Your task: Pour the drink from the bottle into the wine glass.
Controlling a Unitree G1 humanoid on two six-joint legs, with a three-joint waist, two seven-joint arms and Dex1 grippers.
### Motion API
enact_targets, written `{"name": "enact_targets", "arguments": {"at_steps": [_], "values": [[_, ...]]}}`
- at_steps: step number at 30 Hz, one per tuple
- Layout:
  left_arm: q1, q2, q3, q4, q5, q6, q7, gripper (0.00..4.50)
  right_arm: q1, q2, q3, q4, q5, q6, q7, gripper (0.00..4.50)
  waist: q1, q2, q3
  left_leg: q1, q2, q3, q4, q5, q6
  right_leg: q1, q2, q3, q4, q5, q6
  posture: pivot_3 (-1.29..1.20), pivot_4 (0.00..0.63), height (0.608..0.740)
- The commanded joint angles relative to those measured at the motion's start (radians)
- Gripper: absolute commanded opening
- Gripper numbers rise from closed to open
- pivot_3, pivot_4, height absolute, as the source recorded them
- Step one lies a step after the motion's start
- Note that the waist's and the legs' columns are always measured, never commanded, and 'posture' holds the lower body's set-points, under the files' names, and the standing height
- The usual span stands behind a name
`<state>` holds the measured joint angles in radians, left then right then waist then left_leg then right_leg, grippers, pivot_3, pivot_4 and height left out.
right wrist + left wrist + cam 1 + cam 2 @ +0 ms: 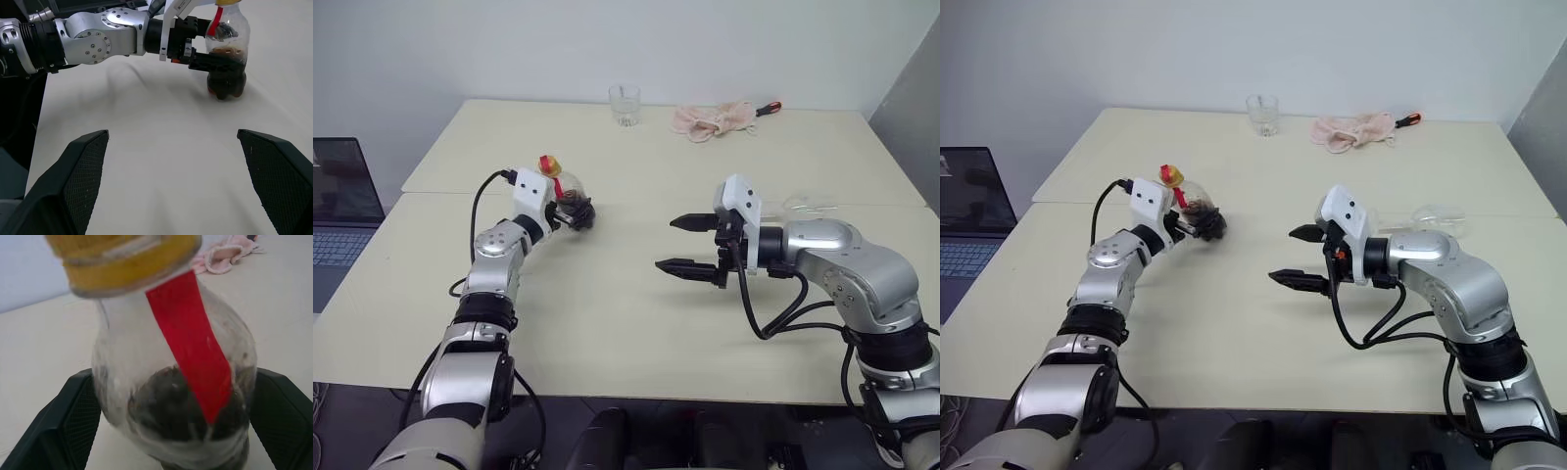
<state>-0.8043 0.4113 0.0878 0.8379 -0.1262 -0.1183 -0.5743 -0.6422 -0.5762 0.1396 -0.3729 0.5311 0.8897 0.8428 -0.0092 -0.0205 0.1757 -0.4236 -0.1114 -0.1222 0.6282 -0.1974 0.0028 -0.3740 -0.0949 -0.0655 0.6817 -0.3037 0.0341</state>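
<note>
Head views: wine glass (808, 206) mostly hidden behind the right arm, only clear bowl and foot peek out, lying low on the table (607, 313); hard to read. Bottle (566, 192) stands upright on the table's left half, lower body masked by the left gripper (578, 214), whose fingers sit on either side of it; contact unclear. Right gripper (690, 245) spread wide, empty, over bare table mid-right. Tumbler (625, 105), pink cloth (710, 119), screwdriver (767, 109) at far edge.

Left wrist: bottle between both fingers (63, 426), cap cut off, drink (171, 406) low in the body.

Right wrist: fingers (83, 171) wide apart, bottle well beyond them.
</note>
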Motion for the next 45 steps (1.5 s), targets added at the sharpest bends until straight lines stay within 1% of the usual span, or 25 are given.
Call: {"name": "enact_targets", "arguments": {"at_steps": [1,6,9,12,23,26,29,30,32,35,38,39,41,42,43,45], "values": [[-0.045,-0.012,0.022,0.060,-0.017,-0.078,-0.034,4.47,-0.015,-0.004,-0.025,-0.049,0.021,0.003,-0.014,4.50,0.000,0.000,0.000,0.000,0.000,0.000,0.000,0.000,0.000,0.000,0.000,0.000,0.000,0.000,0.000,0.00,0.150,0.740],[-0.112,-0.035,0.035,0.207,-0.008,-0.165,-0.019,4.47,-0.017,-0.012,-0.032,-0.056,0.028,0.011,-0.020,4.50,-0.001,-0.001,0.001,0.000,0.000,0.000,0.000,0.000,0.000,0.000,0.000,0.000,0.000,0.000,0.000,0.00,0.150,0.740],[-0.152,-0.043,0.043,0.290,0.010,-0.216,0.019,4.47,-0.018,-0.014,-0.031,-0.058,0.029,0.014,-0.023,4.50,0.000,-0.002,0.001,-0.001,0.000,0.000,0.001,0.000,0.000,0.000,0.000,-0.001,0.000,0.000,0.000,0.00,0.150,0.740],[-0.176,-0.047,0.057,0.353,0.012,-0.242,0.032,4.47,-0.019,-0.015,-0.030,-0.062,0.030,0.018,-0.027,4.50,-0.003,-0.002,0.001,-0.001,0.000,0.000,0.001,0.000,0.000,0.000,0.000,0.000,0.000,0.000,0.001,0.00,0.150,0.740],[-0.212,-0.094,0.139,0.427,-0.021,-0.268,0.012,4.47,-0.031,-0.036,-0.037,-0.074,0.048,0.042,-0.040,4.50,-0.017,-0.003,0.001,-0.001,0.000,0.000,0.001,0.000,0.000,-0.001,0.001,-0.001,0.001,0.001,0.001,0.00,0.150,0.740],[-0.215,-0.102,0.153,0.429,-0.024,-0.276,0.008,3.88,-0.035,-0.044,-0.037,-0.074,0.054,0.044,-0.044,4.50,-0.018,-0.003,0.001,-0.001,0.000,0.000,0.001,0.000,0.000,-0.001,0.001,-0.001,0.001,0.001,0.001,0.00,0.150,0.740],[-0.218,-0.106,0.162,0.430,-0.022,-0.279,0.009,2.99,-0.034,-0.050,-0.040,-0.077,0.058,0.048,-0.047,4.50,-0.018,-0.003,0.001,-0.001,0.000,0.000,0.001,0.000,0.000,-0.001,0.001,-0.001,0.001,0.001,0.001,0.00,0.150,0.740],[-0.219,-0.107,0.164,0.430,-0.021,-0.280,0.008,2.77,-0.034,-0.052,-0.040,-0.078,0.059,0.049,-0.047,4.50,-0.018,-0.003,0.001,-0.001,0.000,0.000,0.002,0.000,0.000,-0.001,0.001,-0.001,0.001,0.001,0.001,0.00,0.150,0.740],[-0.218,-0.106,0.169,0.430,-0.022,-0.282,0.005,2.54,-0.034,-0.053,-0.041,-0.080,0.061,0.051,-0.049,4.50,-0.018,-0.003,0.001,-0.001,0.000,0.000,0.002,0.000,0.000,-0.001,0.001,-0.001,0.001,0.001,0.001,0.00,0.150,0.740],[-0.208,-0.097,0.162,0.419,-0.016,-0.284,-0.028,2.40,-0.034,-0.036,-0.061,-0.077,0.062,0.040,-0.068,4.50,-0.018,-0.003,0.001,-0.001,0.000,0.000,0.002,0.000,0.000,-0.001,0.001,-0.001,0.001,0.001,0.001,0.00,0.150,0.740],[-0.183,-0.087,0.127,0.375,-0.001,-0.277,-0.129,2.33,-0.039,0.009,-0.107,-0.062,0.036,0.013,-0.150,4.50,-0.018,-0.003,0.001,-0.002,0.000,0.000,0.002,0.000,0.000,-0.001,0.001,-0.001,0.001,0.001,0.001,0.00,0.150,0.740],[-0.158,-0.085,0.104,0.302,-0.013,-0.238,-0.212,2.33,-0.043,0.032,-0.135,-0.055,0.026,0.032,-0.208,4.50,-0.018,-0.003,0.001,-0.002,0.000,0.000,0.002,0.000,0.000,-0.001,0.001,-0.001,0.001,0.001,0.001,0.00,0.150,0.740],[-0.075,-0.079,0.050,0.074,-0.057,-0.113,-0.351,2.33,-0.038,0.071,-0.177,-0.074,0.024,0.086,-0.312,4.50,-0.021,-0.003,0.001,-0.002,0.000,0.000,0.002,0.000,0.000,-0.001,0.001,0.000,0.001,0.001,0.001,0.00,0.150,0.740],[-0.037,-0.075,0.033,-0.022,-0.074,-0.058,-0.386,2.33,-0.035,0.087,-0.188,-0.086,0.028,0.108,-0.346,4.50,-0.021,-0.003,0.001,-0.002,0.000,0.000,0.002,0.000,0.000,-0.001,0.001,0.000,0.001,0.001,0.001,0.00,0.150,0.740],[0.017,-0.066,0.002,-0.152,-0.089,0.015,-0.413,2.32,-0.027,0.122,-0.199,-0.118,0.043,0.131,-0.388,4.50,-0.022,-0.003,0.001,-0.002,0.000,0.000,0.002,0.000,-0.001,-0.002,0.001,0.001,0.001,0.001,0.000,0.00,0.150,0.740],[0.098,-0.053,-0.044,-0.350,-0.112,0.141,-0.444,2.32,-0.018,0.191,-0.214,-0.170,0.070,0.178,-0.468,4.50,-0.023,-0.003,0.001,-0.003,0.000,0.000,0.001,0.000,-0.001,-0.004,0.001,0.003,0.002,0.001,0.000,0.00,0.150,0.740]]}}
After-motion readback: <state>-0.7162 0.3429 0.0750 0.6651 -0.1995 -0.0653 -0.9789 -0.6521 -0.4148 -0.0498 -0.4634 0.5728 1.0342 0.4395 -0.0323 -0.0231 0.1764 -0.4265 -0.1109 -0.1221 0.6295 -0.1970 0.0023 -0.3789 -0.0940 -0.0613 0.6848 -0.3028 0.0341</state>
